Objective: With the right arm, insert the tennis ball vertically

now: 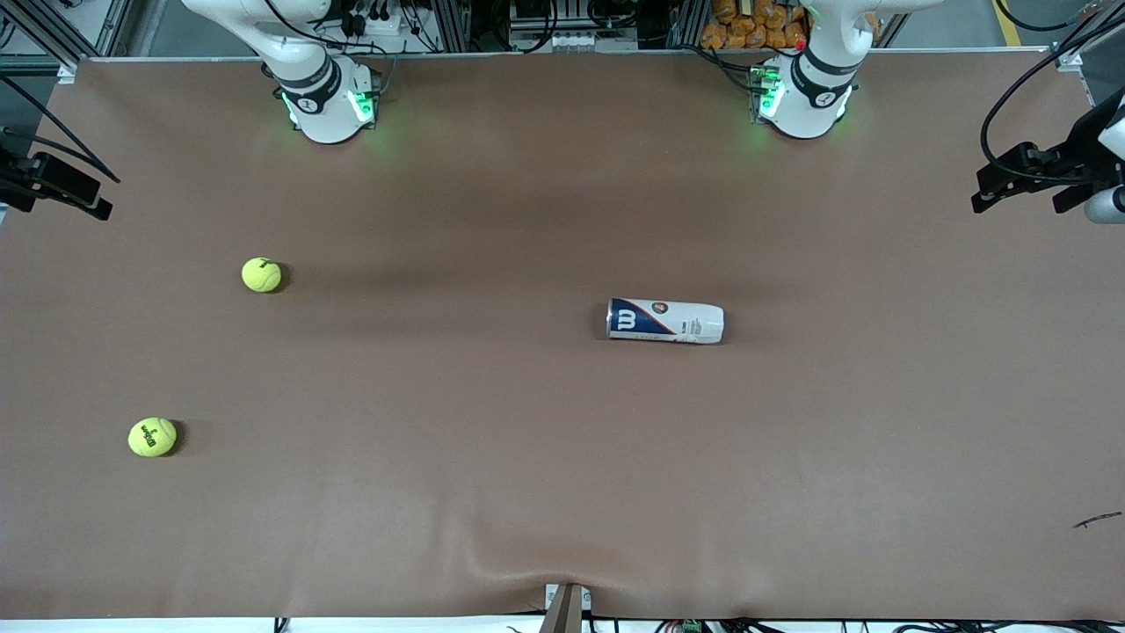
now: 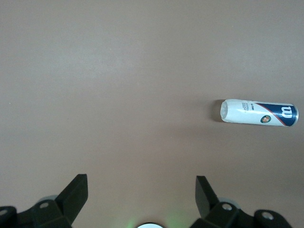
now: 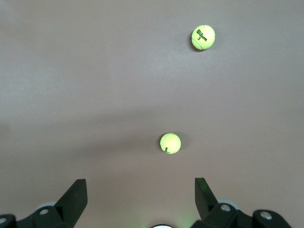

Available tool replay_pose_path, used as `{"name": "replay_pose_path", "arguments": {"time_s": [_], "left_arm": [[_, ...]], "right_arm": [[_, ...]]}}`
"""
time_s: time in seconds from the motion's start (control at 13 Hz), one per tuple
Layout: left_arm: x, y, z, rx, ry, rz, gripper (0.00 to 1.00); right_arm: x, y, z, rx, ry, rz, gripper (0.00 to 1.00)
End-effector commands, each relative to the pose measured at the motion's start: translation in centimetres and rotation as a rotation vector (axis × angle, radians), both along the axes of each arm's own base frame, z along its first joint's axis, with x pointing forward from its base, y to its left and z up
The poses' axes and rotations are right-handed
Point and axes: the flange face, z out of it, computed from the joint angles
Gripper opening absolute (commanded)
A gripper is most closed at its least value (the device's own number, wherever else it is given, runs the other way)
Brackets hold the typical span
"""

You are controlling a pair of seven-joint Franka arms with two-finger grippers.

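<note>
Tennis balls, two fuzzy yellow-green spheres, both lie loose on the brown table toward the right arm's end: one point(image 1: 261, 274) closer to the robot bases, the other point(image 1: 152, 437), with black Wilson lettering facing up, nearer the front camera. The white and navy cylindrical ball can point(image 1: 665, 320) rests on its side around the middle of the table, well apart from both balls and closer to the left arm's base.

By the look of it, the task has not begun. No ball is picked up, and the can is lying down, so it would probably have to be stood upright before a ball could go in from above. All of the work is left.

The right end effector point(image 3: 141, 199) hangs above the table with its jaws spread wide and nothing between them; in its wrist view the closer ball point(image 3: 170, 143) sits just ahead of the fingertips, the lettered one point(image 3: 203, 37) farther off. The left end effector point(image 2: 141, 197) is equally wide open and empty, waiting over bare table with the can point(image 2: 259, 112) ahead of it.
</note>
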Motion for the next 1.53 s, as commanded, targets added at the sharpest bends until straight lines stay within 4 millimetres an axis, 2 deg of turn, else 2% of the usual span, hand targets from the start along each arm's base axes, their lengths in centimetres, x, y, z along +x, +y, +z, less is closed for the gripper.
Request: {"name": "replay_pose_path", "arguments": {"time_s": [0.0, 0.38, 0.69, 1.0, 1.15, 1.38, 1.46], "left_arm": [[0.1, 0.0, 0.4, 0.009, -0.008, -0.015, 1.0], [0.0, -0.5, 0.1, 0.007, 0.004, -0.028, 1.0], [0.8, -3.1, -2.0, 0.008, 0.059, -0.088, 1.0], [1.4, -8.9, -4.5, 0.005, 0.104, -0.192, 1.0], [1.5, -11.6, -6.1, 0.006, 0.132, -0.241, 1.0], [1.9, -15.9, -9.0, -0.002, 0.169, -0.385, 1.0], [1.8, -17.3, -9.4, -0.007, 0.167, -0.429, 1.0]], "right_arm": [[-0.6, -0.3, 0.3, -0.004, 0.008, 0.004, 1.0], [-0.7, -0.2, 0.4, -0.003, 0.018, 0.006, 1.0], [-0.7, -0.5, 0.4, -0.006, 0.019, 0.001, 1.0], [-1.2, -1.4, -0.1, -0.002, 0.06, -0.017, 1.0], [-1.2, -2.7, -0.5, 0.002, 0.071, -0.043, 1.0], [-1.2, -2.6, -0.5, 0.001, 0.068, -0.04, 1.0], [-1.2, -2.5, -0.6, 0.002, 0.071, -0.038, 1.0]]}}
